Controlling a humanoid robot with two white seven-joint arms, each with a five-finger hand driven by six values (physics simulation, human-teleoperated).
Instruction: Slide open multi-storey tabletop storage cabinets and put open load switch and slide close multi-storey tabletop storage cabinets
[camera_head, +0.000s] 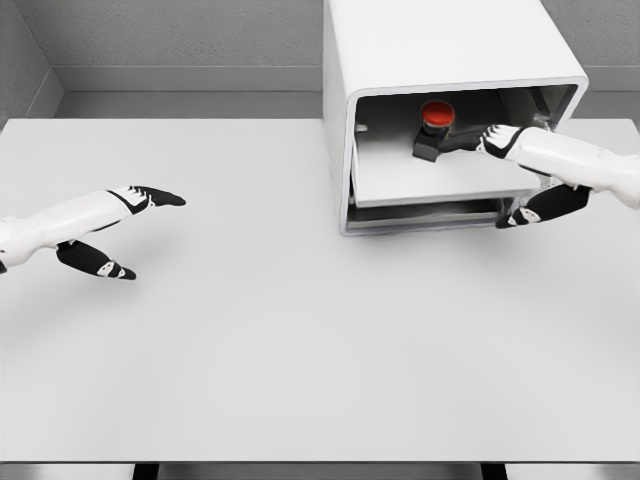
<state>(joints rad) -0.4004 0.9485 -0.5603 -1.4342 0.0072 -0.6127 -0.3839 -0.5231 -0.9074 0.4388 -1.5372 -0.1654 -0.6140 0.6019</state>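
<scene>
A white multi-storey cabinet (440, 45) stands at the table's back right, with its front open and a shelf inside. On the shelf sits the load switch (436, 120), a dark body with a red round knob on top. My right hand (482, 178) reaches into the cabinet from the right. Its dark fingers (468, 141) are stretched out against the switch's body, and the thumb (540, 207) hangs outside below the shelf's front. My left hand (152, 234) hovers over the table at the far left, with spread fingers and nothing in it.
The white table (300, 330) runs wide in front of the cabinet. A grey wall closes off the back and the left corner. Below the shelf, a lower compartment shows open and dark.
</scene>
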